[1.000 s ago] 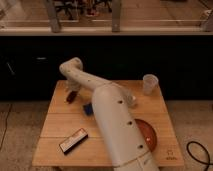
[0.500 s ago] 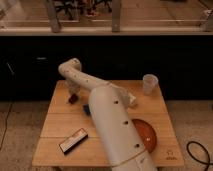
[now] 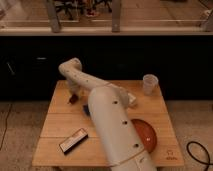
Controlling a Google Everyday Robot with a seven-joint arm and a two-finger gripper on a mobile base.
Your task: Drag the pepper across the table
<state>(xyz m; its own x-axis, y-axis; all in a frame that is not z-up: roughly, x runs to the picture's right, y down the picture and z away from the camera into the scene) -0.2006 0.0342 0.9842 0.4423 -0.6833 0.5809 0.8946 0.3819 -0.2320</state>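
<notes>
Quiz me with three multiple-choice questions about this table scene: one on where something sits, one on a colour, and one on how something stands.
1. Where does the pepper lie on the table?
A. In the far left part, right by the robot's hand
B. At the near right corner
C. On the floor

2. What colour is the block next to the pepper?
A. Yellow
B. Blue
C. Green

3. How does the cup stand?
A. Lying on its side
B. Upright near the far right corner
C. Lifted by the hand

Answers:
1. A: the small dark red pepper lies at the far left, just under the hand, which reaches down there.
2. B: the part of the block that shows past the arm is blue.
3. B: the cup stands on its base with its mouth up, far from the hand.
</notes>
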